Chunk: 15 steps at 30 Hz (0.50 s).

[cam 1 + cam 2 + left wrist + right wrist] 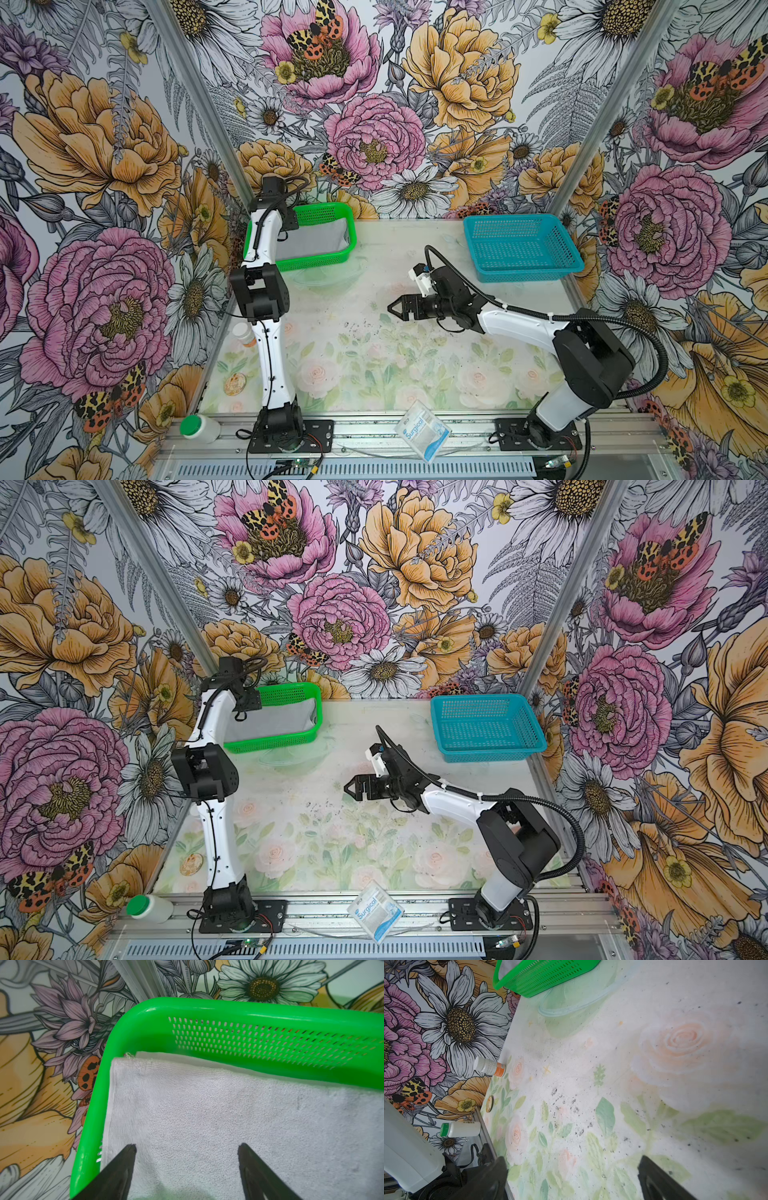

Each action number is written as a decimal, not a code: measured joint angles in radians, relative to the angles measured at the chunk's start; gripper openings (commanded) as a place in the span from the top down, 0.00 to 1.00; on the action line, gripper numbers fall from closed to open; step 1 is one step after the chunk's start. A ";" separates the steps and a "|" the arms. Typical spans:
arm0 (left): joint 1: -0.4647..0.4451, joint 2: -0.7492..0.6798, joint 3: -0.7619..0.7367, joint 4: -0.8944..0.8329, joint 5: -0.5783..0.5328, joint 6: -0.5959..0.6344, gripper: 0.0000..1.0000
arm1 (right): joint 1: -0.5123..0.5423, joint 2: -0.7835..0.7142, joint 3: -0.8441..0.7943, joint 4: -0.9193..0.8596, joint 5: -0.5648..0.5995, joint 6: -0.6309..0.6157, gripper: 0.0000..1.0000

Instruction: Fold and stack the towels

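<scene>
Tabletop (374,361): pale rose print, flowered walls (104,145) around.
Both top views: grey towel (320,245) lies flat in green basket (316,262), far left; right gripper (392,308) hovers mid-table.
Left wrist: left gripper (187,1147) fingers spread, released, over grey towel.
Right wrist: right gripper fingers wide apart, empty, over tabletop.

Bright, even light, slightly soft.

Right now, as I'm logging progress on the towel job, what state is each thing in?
green basket: upright, holding the grey towel
grey towel: folded, lying flat
blue basket: upright, empty
left claw: open, just above the towel, gripping nothing
right claw: open, over the table, holding nothing
green-capped bottle: standing upright, cap on
packet: lying flat on the front rail
</scene>
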 measured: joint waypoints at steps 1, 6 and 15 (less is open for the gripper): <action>-0.004 -0.002 -0.014 0.008 -0.012 -0.005 0.01 | 0.000 0.000 0.000 0.000 0.000 0.000 0.00; -0.043 -0.068 -0.147 0.065 -0.050 -0.021 0.01 | 0.003 0.000 0.000 0.001 0.000 0.000 0.00; -0.137 -0.365 -0.497 0.217 0.029 -0.086 0.01 | -0.019 -0.046 -0.024 -0.024 0.032 -0.044 0.01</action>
